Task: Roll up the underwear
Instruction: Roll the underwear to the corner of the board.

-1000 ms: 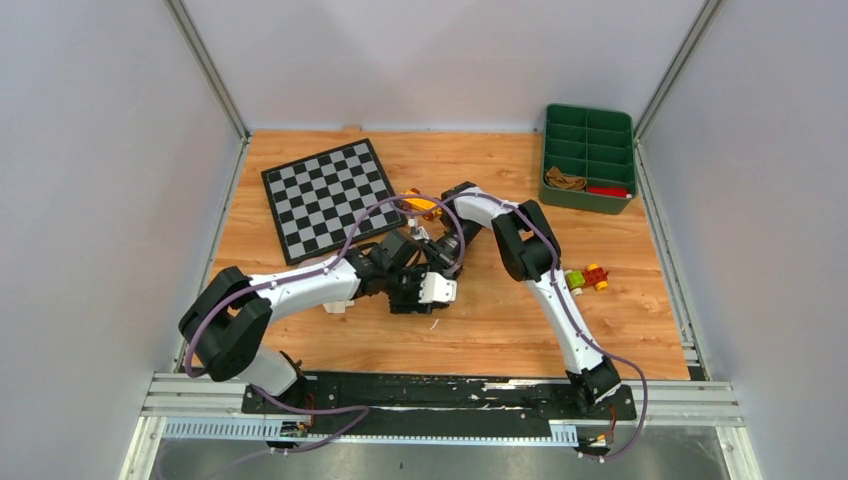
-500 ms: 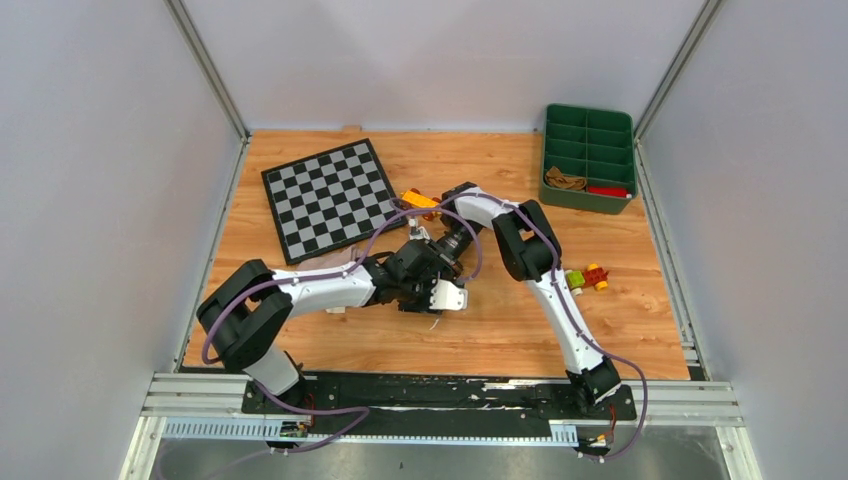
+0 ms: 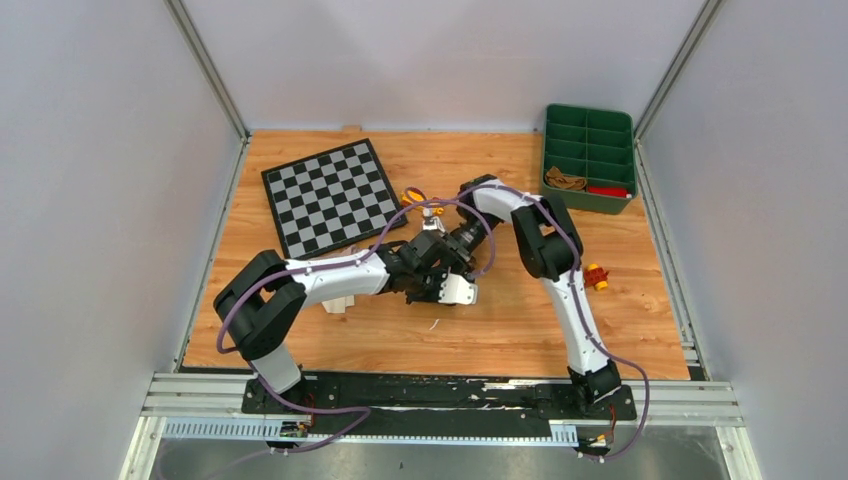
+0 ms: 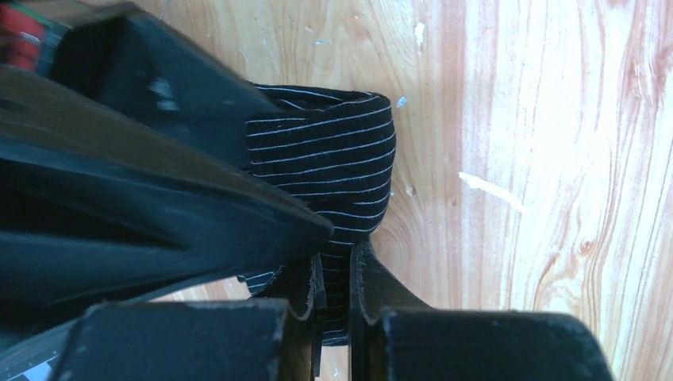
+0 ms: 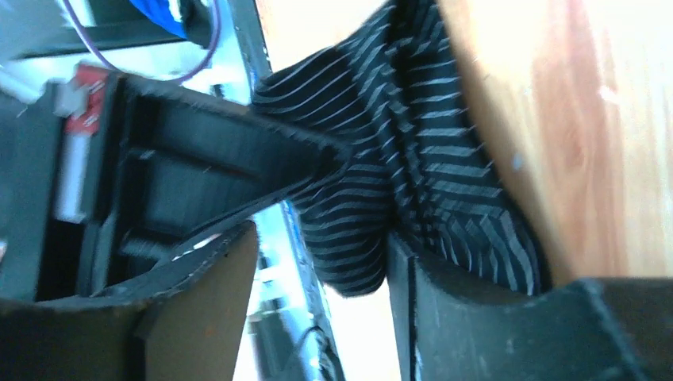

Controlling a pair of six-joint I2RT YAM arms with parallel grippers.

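Note:
The black underwear (image 4: 333, 159) has thin white stripes and lies bunched in a fold on the wooden table. In the right wrist view the underwear (image 5: 413, 159) fills the middle of the frame. My left gripper (image 4: 337, 294) is shut on the cloth's near edge, with fabric pinched between its fingers. My right gripper (image 5: 317, 246) is open, and the cloth rests against its right finger (image 5: 444, 309). From above, the left gripper (image 3: 432, 278) and right gripper (image 3: 440, 250) meet at the table's middle and hide the garment.
A checkerboard mat (image 3: 328, 198) lies at the back left. A green divided bin (image 3: 588, 158) at the back right holds a brown thing and a red one. An orange toy (image 3: 415, 197) and toy bricks (image 3: 597, 275) lie near the right arm. A small pale thing (image 3: 338, 305) shows under the left arm.
The left gripper has shut on the black cloth while the right gripper has opened off it. Both arms have shifted a little to the right.

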